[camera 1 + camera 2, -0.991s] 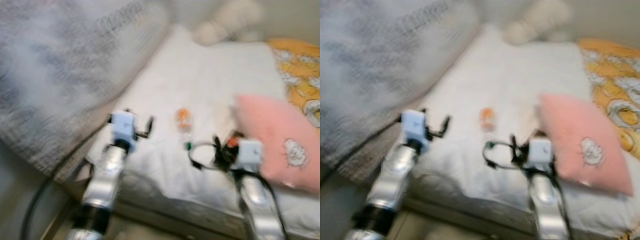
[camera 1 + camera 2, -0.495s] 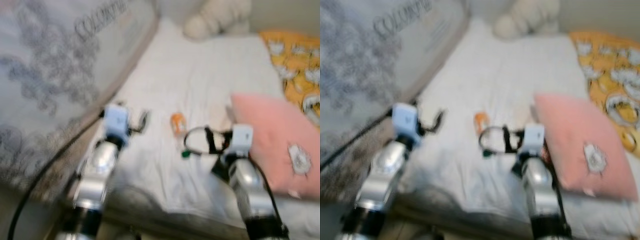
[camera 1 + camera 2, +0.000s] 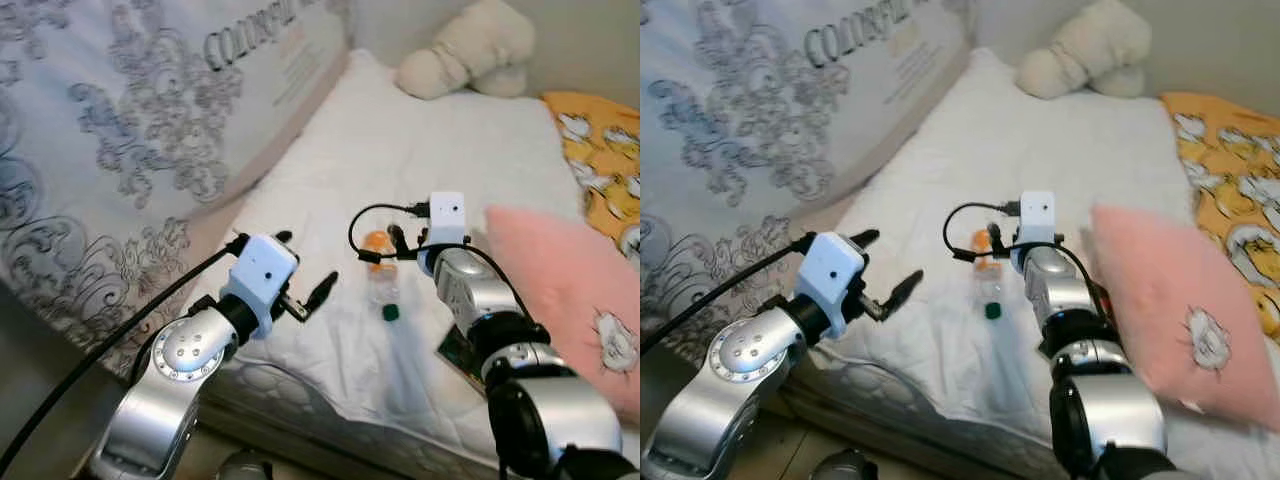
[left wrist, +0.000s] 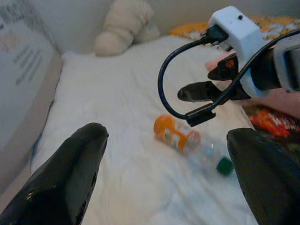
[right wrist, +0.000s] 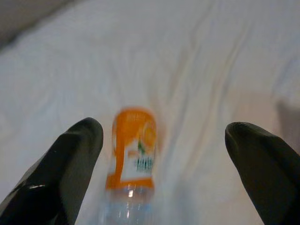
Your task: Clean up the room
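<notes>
— What's nearest us?

— The left gripper, hovering over the near edge of the bed with its two black fingers spread wide and nothing between them. It points across the sheet toward the middle, so I'd guess it is waiting as a spare hand rather than doing the work.

— And the thing to be tidied?

— A clear plastic bottle lying on its side on the white sheet, green cap toward us, orange label toward the far end. It looks empty, light enough to roll if nudged (my guess only).

— Who is going for it?

— The right gripper. It sits just above and beside the label end, fingers apart, with the bottle nearer one finger than the other. That offset suggests it needs to shift sideways before it closes, or one finger may push the bottle away.

— Anything else close by?

— A pink pillow beside the right arm, a colourful packet partly under it, then a yellow patterned blanket. A big grey patterned bundle leans at the left. Farthest, a cream plush toy by the wall.
</notes>
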Tool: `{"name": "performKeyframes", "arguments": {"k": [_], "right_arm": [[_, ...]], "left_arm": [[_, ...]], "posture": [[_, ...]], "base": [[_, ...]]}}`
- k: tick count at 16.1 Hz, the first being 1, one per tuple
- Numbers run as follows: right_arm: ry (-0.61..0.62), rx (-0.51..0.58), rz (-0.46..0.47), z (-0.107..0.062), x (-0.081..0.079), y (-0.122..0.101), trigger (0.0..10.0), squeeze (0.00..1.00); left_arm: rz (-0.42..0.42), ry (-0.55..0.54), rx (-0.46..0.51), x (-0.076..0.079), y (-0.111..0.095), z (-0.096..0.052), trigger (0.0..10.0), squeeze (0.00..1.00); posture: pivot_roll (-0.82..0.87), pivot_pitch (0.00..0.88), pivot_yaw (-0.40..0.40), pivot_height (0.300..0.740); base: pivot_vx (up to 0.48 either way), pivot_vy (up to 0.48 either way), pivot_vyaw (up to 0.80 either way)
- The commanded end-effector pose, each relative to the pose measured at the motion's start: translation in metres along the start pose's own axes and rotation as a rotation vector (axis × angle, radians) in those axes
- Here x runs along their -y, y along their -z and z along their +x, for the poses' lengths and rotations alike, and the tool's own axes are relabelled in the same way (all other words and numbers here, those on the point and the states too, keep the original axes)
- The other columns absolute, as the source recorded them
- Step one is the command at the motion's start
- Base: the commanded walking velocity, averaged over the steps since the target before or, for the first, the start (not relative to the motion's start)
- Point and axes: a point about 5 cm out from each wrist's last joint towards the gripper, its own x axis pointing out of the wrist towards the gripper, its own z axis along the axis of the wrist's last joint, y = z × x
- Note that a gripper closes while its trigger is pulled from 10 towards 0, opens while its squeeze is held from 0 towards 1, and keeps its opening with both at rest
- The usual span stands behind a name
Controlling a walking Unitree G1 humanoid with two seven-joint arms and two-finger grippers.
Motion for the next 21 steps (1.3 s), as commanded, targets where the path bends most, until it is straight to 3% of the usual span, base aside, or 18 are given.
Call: {"name": "performKeyframes", "arguments": {"k": [1,3,4,5,6,7,8,10,11,12,15,16,17,18,19,21], "right_arm": [[0.055,-0.05,0.03,0.0,0.013,0.003,10.0,0.0],[0.124,-0.059,0.131,0.002,0.018,-0.002,10.0,0.0],[0.138,-0.004,0.12,0.002,0.019,-0.011,10.0,0.0],[0.196,0.147,0.044,0.001,0.02,-0.032,10.0,0.0],[0.202,0.174,0.041,0.001,0.02,-0.036,10.0,0.0],[0.348,0.458,-0.008,-0.014,0.033,-0.049,10.0,0.0],[0.382,0.662,-0.055,-0.034,0.035,-0.048,10.0,0.0],[0.399,0.784,-0.082,-0.056,0.034,-0.032,10.0,0.0],[0.401,0.799,-0.081,-0.064,0.033,-0.019,10.0,0.0],[0.397,0.784,-0.082,-0.062,0.032,-0.014,10.0,0.0],[0.407,0.777,-0.033,-0.052,0.026,-0.02,10.0,0.0],[0.291,0.783,0.017,-0.072,0.008,-0.018,10.0,0.0],[0.244,0.76,0.021,-0.087,0.006,-0.008,10.0,0.0],[0.21,0.723,0.021,-0.116,0.011,0.011,10.0,0.0],[0.228,0.722,0.006,-0.132,0.02,0.02,10.0,0.0],[0.273,0.742,0.01,-0.136,0.031,0.019,10.0,0.0]], "left_arm": [[-0.019,0.049,-0.03,0.01,-0.002,-0.004,10.0,0.0],[-0.037,0.105,-0.101,0.025,-0.004,-0.015,10.0,0.0],[-0.026,0.092,-0.091,0.024,-0.005,-0.015,10.0,0.0],[-0.007,-0.031,-0.009,0.013,-0.011,-0.012,10.0,0.0],[-0.012,-0.056,0.005,0.011,-0.012,-0.012,10.0,0.0],[-0.084,-0.207,0.101,0.006,-0.014,-0.016,10.0,0.0],[-0.1,-0.249,0.14,0.007,-0.016,-0.019,10.0,0.0],[-0.099,-0.248,0.142,0.011,-0.013,-0.018,10.0,0.0],[-0.063,-0.243,0.156,0.013,-0.013,-0.014,10.0,0.0],[-0.064,-0.238,0.173,0.012,-0.013,-0.012,10.0,0.0],[-0.01,-0.273,0.214,0.001,-0.013,-0.005,10.0,0.0],[-0.077,-0.37,0.211,-0.012,-0.011,-0.008,10.0,0.0],[-0.114,-0.395,0.199,-0.015,-0.007,-0.01,10.0,0.0],[-0.166,-0.415,0.174,-0.016,0.003,-0.012,10.0,0.0],[-0.156,-0.414,0.162,-0.016,0.009,-0.009,10.0,0.0],[-0.166,-0.409,0.191,-0.017,0.007,-0.003,10.0,0.0]], "posture": [[0.42,0.0,-0.127,0.736],[0.43,0.0,-0.123,0.736],[0.43,0.0,-0.123,0.736],[0.41,0.0,-0.133,0.736],[0.41,0.0,-0.133,0.736],[0.39,0.0,-0.132,0.736],[0.38,0.0,-0.13,0.736],[0.36,0.0,-0.12,0.736],[0.34,0.0,-0.106,0.736],[0.33,0.0,-0.096,0.736],[0.32,0.0,-0.087,0.736],[0.29,0.0,-0.093,0.736],[0.29,0.0,-0.097,0.736],[0.26,0.0,-0.096,0.736],[0.24,0.0,-0.093,0.736],[0.22,0.0,-0.094,0.736]], "base": [[0.0,0.0,0.0],[0.0,0.0,0.0],[0.0,0.0,0.0],[0.0,0.0,0.0],[0.0,0.0,0.0],[0.0,0.0,0.0],[0.0,0.0,0.0],[0.0,0.0,0.0],[0.0,0.0,0.0],[0.0,0.0,0.0],[0.0,0.0,0.0],[0.0,0.0,0.0],[0.0,0.0,0.0],[0.0,0.0,0.0],[0.0,0.0,0.0],[0.0,0.0,0.0]]}}
